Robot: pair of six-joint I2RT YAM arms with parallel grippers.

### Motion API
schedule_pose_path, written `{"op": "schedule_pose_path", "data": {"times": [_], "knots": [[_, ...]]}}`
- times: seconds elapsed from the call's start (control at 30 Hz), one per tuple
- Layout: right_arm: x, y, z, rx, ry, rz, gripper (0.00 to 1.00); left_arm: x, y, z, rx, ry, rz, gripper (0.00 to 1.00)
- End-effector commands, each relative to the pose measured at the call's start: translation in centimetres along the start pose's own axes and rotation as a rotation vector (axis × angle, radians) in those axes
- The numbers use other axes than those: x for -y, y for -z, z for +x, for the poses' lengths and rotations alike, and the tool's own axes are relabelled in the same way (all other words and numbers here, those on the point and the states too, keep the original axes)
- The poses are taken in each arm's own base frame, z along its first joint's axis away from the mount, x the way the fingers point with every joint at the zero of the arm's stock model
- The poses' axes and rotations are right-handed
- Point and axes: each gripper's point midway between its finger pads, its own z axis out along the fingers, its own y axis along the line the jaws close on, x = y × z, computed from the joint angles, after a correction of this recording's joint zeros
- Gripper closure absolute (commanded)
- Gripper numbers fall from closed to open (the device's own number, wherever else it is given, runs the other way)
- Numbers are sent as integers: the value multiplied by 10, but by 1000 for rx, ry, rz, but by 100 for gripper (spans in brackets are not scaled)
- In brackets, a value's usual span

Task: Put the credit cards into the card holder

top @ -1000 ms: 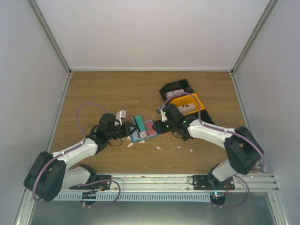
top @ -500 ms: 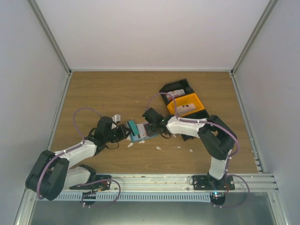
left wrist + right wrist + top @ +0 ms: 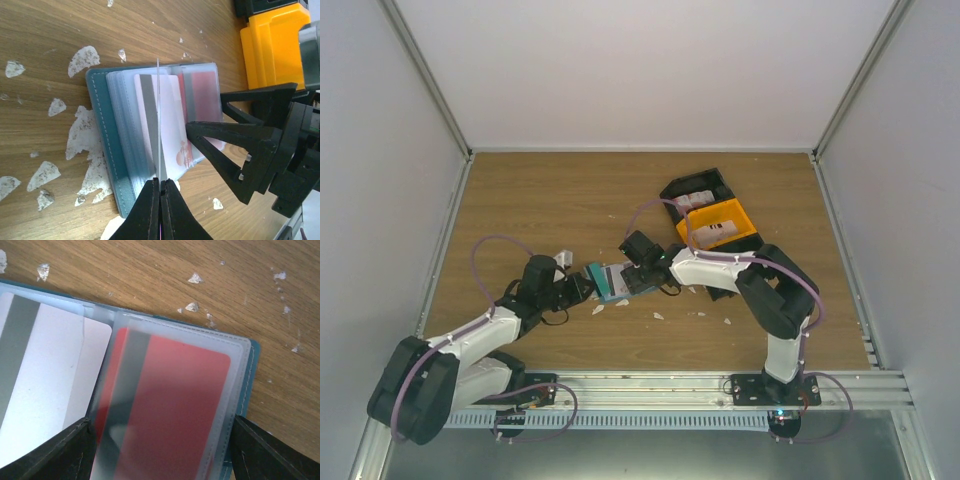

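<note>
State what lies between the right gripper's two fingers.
A red card in a clear sleeve of the card holder, shown in the right wrist view.

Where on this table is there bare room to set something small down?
Bare wood: far-left stretch of the table, between back wall and left arm. Crowded: the middle, where left pincer and right pincer meet at the card holder; the far right, with black bin and orange bin. Scraps dot the near middle.

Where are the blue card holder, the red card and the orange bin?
card holder [image 3: 107, 130], left wrist view, its teal cover edge.
red card [image 3: 175, 405], right wrist view, its middle, behind clear sleeve.
orange bin [image 3: 272, 45], left wrist view, its side wall.
</note>
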Motion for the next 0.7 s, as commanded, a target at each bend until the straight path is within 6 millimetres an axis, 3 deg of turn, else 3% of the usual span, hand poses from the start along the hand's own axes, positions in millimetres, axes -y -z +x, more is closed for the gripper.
{"op": "schedule_pose_path", "data": {"times": [0.0, 0.27, 0.67], "knots": [[-16, -8, 6, -31, 38, -60, 25, 15, 2, -2, 1, -52, 83, 100], [-13, -8, 4, -17, 16, -47, 20, 30, -4, 5, -64, -67, 169, 100], [17, 27, -14, 79, -147, 7, 27, 40, -15, 2, -90, -22, 236, 100]]}}
